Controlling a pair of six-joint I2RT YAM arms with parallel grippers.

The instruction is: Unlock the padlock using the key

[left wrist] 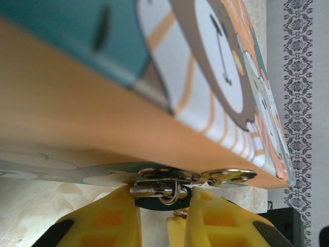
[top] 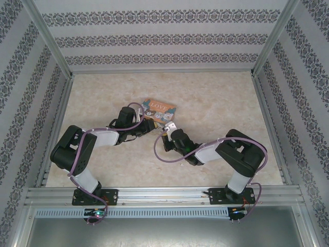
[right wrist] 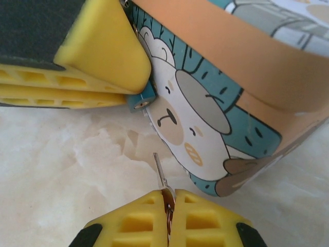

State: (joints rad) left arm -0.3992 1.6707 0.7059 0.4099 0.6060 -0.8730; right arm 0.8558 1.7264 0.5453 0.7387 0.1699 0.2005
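One key (right wrist: 160,169), one padlock (right wrist: 141,101), one box (right wrist: 205,103), two grippers. Nearest, on the right wrist camera, the right gripper (right wrist: 168,203) is pinched tight on the key, its tip just short of the teal padlock. The left wrist camera adds the shackle (left wrist: 176,194) hooked at the box's hasp (left wrist: 226,176), with the left gripper (left wrist: 163,218) clamped around the padlock. Overhead, key and padlock are too small to make out.

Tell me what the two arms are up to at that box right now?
The left pincer is clamped on the small teal padlock, whose shackle is hooked through the metal clasp of the cartoon-printed box. The right pincer pinches the key, blade pointing toward the padlock's exposed end but stopping short of it. The key is not in yet.
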